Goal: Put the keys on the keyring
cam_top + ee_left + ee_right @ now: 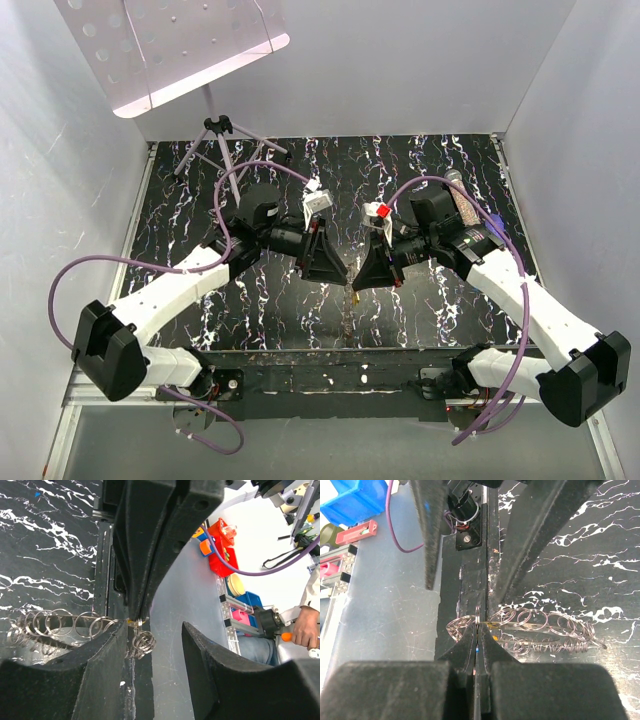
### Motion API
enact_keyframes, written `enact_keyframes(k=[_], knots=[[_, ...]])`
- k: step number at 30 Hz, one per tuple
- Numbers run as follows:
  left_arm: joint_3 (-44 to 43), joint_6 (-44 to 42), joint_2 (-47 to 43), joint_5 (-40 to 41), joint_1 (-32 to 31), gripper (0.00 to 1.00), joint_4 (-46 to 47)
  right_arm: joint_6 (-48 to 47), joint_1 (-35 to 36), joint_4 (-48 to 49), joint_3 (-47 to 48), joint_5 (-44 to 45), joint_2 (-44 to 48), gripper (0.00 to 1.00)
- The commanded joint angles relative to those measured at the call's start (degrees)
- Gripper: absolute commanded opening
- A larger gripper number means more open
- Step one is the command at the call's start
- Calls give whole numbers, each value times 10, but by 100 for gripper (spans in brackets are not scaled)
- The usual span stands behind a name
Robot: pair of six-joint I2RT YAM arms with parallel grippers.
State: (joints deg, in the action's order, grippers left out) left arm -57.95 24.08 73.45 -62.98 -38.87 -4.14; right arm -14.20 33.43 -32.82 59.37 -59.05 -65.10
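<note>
Right gripper [477, 632]: I am seeing its two black jaws pressed fully together, pinching the wire of a keyring [477, 614]. The keyring's loop is standing up just past the tips.
Left gripper [152, 630]: its jaws are standing partly apart and gripping nothing. They are straddling the right gripper's closed tips. I cannot tell whether the nearer one is touching the rings.
Keys [354, 297]: only a tiny yellow-orange piece is showing, right at the meeting tips among the wire loops. It is too small for me to make out its shape.
String of rings [545, 629]: thin silvery wire loops are overlapping in a row, trailing sideways from the pinched keyring over the table.
Fingers [100, 670]: matte black and grainy, each one tapering to a wedge.
Table [420, 320]: glossy black, with white marble veining running across it.
</note>
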Motion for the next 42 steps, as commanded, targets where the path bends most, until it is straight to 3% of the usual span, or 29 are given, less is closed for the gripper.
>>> enact_keyframes(k=[1,15,42], knots=[[-31,-41,9,18,-8,46,-59,14,-1,28,20,-31,2,1],[-69,-84,36,16,-22,31,-128,26,-2,39,21,-30,-6,1],[-114,-144,72,28,-37,16,-217,36,-2,45,17,-30,-5,1]])
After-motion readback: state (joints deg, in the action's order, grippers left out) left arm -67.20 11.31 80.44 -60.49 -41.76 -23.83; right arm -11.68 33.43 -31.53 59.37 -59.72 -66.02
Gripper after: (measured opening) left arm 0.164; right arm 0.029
